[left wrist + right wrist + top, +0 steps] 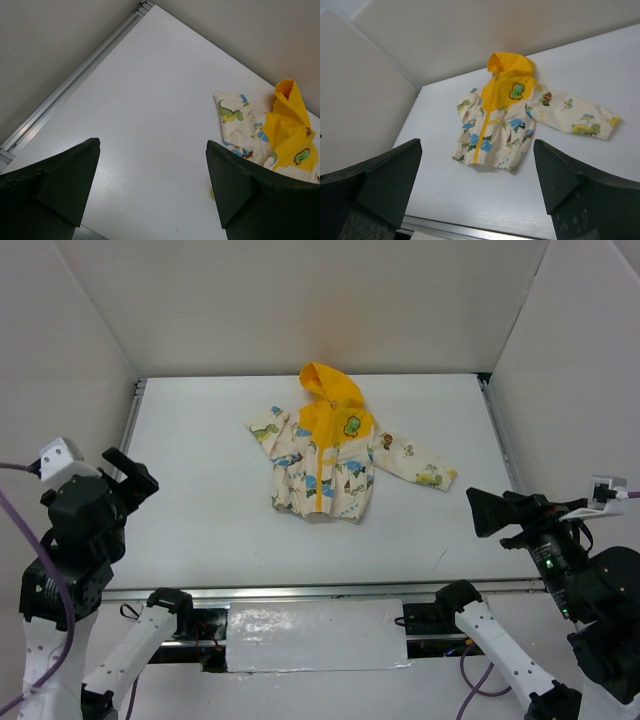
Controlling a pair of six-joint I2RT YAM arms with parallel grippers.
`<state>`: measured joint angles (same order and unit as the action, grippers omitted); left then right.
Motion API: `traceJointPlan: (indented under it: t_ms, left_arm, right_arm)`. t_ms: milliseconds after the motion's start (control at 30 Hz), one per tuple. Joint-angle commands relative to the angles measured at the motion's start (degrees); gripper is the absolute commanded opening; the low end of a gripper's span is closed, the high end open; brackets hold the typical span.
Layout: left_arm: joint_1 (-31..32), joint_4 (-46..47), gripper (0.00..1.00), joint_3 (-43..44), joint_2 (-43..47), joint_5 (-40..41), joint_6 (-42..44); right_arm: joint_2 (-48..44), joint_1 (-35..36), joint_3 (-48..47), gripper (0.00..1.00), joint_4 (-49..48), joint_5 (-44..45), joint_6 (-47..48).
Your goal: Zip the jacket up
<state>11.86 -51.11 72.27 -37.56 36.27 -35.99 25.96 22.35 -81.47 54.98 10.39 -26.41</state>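
The cream jacket [322, 470] with cartoon prints lies flat at the middle of the white table, its yellow hood [328, 386] toward the back wall and its yellow front zip [322, 478] running down the middle. One sleeve [415, 461] stretches out to the right; the other is folded at the left. It also shows in the right wrist view [502, 125] and partly in the left wrist view [272, 132]. My left gripper [130, 475] is open and empty at the near left, well away from the jacket. My right gripper [487, 512] is open and empty at the near right.
White walls close the table [200, 510] at the back and both sides. A metal rail [128, 425] runs along the left edge, another along the right edge [500, 435] and one along the near edge [320, 588]. A white padded strip [315, 635] lies between the arm bases.
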Motion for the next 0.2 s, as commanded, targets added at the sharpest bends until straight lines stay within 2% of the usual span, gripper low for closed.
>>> traceJointPlan:
  t_ms: [0,167]
  left_arm:
    - [-0.34,-5.13,1.0,1.03,3.1,1.52,3.29]
    - [-0.26,-7.42,0.99,1.56,3.46,1.7,4.61]
  right_arm:
    - [-0.46,-0.02,-0.97,1.0,7.33,4.62,1.54]
    - [-0.65,-0.02,-0.71,1.0,7.42,5.52,1.72]
